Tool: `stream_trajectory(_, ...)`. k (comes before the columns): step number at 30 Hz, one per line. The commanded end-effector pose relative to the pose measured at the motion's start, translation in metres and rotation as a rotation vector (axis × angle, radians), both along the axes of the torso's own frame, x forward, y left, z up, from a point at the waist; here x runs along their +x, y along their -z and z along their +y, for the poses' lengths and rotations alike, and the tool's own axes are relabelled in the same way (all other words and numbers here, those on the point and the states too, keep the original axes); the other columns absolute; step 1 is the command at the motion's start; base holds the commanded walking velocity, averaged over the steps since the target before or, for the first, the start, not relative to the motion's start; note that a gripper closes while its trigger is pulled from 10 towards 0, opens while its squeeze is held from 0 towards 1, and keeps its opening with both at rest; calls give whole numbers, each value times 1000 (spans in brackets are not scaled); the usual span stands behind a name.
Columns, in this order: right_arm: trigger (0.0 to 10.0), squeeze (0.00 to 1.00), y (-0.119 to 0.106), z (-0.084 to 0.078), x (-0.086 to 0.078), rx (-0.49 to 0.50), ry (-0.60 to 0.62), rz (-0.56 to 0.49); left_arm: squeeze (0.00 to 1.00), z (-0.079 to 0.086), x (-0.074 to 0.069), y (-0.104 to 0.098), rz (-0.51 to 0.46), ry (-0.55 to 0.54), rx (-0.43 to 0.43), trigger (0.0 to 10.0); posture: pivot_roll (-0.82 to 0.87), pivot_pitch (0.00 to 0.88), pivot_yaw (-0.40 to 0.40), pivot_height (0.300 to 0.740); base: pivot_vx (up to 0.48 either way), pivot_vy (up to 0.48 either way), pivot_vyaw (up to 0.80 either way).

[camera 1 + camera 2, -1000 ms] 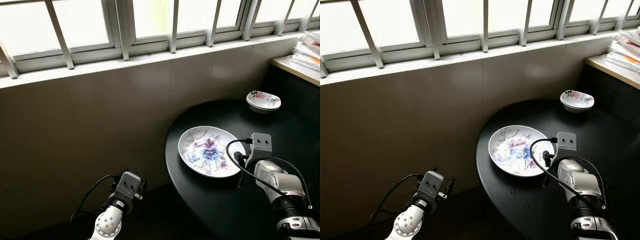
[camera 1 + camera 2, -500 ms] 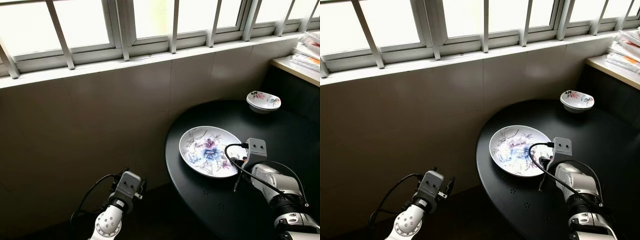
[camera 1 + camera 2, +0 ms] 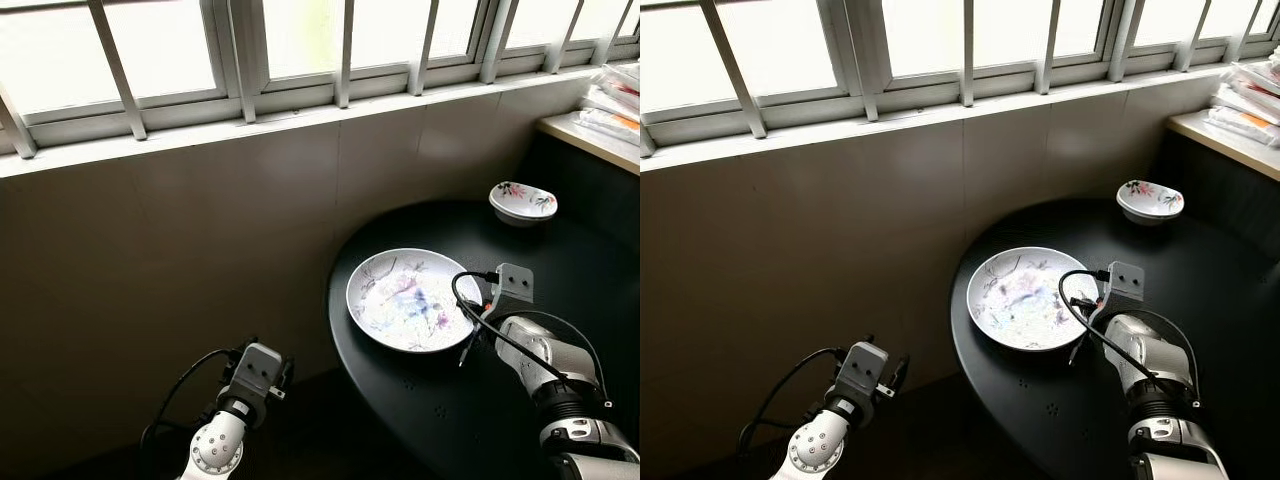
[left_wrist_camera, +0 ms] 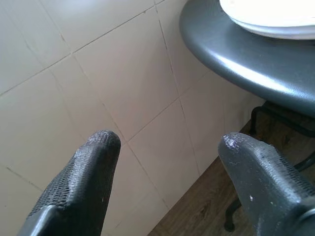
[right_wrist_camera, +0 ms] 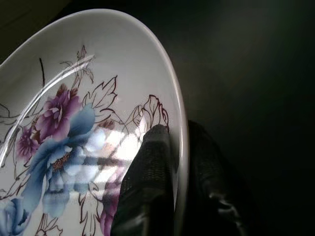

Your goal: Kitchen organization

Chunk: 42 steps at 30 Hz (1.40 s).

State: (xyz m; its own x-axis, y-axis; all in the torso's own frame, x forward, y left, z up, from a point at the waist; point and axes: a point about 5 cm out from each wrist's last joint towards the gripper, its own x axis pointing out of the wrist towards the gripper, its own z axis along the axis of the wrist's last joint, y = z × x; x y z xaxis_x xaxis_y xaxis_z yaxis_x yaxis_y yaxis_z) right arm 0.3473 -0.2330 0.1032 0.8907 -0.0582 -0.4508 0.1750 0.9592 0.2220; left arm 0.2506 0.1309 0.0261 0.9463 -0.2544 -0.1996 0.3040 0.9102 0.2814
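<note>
A large white plate point(image 3: 405, 300) painted with blue and purple flowers is at the near left part of the round black table point(image 3: 450, 420). My right gripper point(image 5: 179, 167) is shut on the plate's right rim, one finger point(image 5: 147, 187) over the painted face and the other under the edge. The plate looks slightly tipped, its face catching glare. A small flowered bowl point(image 3: 523, 202) sits at the far side of the table. My left gripper point(image 4: 167, 142) hangs open and idle below the table's edge, beside the tiled wall.
A tiled wall point(image 3: 180, 250) under a barred window point(image 3: 240, 50) runs behind the table. A counter with a stack of papers point(image 3: 615, 100) stands at the far right. The table's metal legs point(image 4: 256, 123) rise from a wooden floor.
The right gripper has moved slightly left with the plate's rim in it. The plate has shifted left and tipped, its face now washed with glare. The left arm has not moved.
</note>
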Motion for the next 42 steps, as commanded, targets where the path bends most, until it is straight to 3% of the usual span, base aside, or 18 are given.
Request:
stream_trajectory(1, 0, 0, 5, -1, -4, -5, 19, 7, 0, 1, 1, -1, -2, 1, -1, 10000, -63, 0, 8, 740, 0, 0, 0)
stream_trajectory(3, 0, 0, -7, 7, 0, 62, 17, -101, 0, 2, 1, -2, -6, -5, -3, 10000, -64, 0, 10, 740, 0, 0, 0)
stream_trajectory(7, 0, 0, -18, 24, 0, 129, -26, -213, 0, 4, 1, -2, -11, -25, -16, 10000, -61, 0, 10, 740, 0, 0, 0)
stream_trajectory(14, 0, 0, -14, 40, -6, 187, -50, -248, 0, 5, 2, -3, -10, -37, -22, 10000, -57, 0, 8, 740, 0, 0, 0)
stream_trajectory(20, 0, 0, -16, 48, -9, 390, -27, -283, 0, 7, 2, -2, -8, -42, -25, 10000, -56, 0, 10, 740, 0, 0, 0)
stream_trajectory(31, 0, 0, -26, 69, -14, 446, -156, -349, 0, 8, 2, -2, -8, -55, -41, 10000, -52, 0, 11, 740, 0, 0, 0)
stream_trajectory(42, 0, 0, -27, 75, -16, 454, -194, -351, 0, 14, 1, -4, -24, -107, -90, 10000, -47, 0, 8, 740, 0, 0, 800)
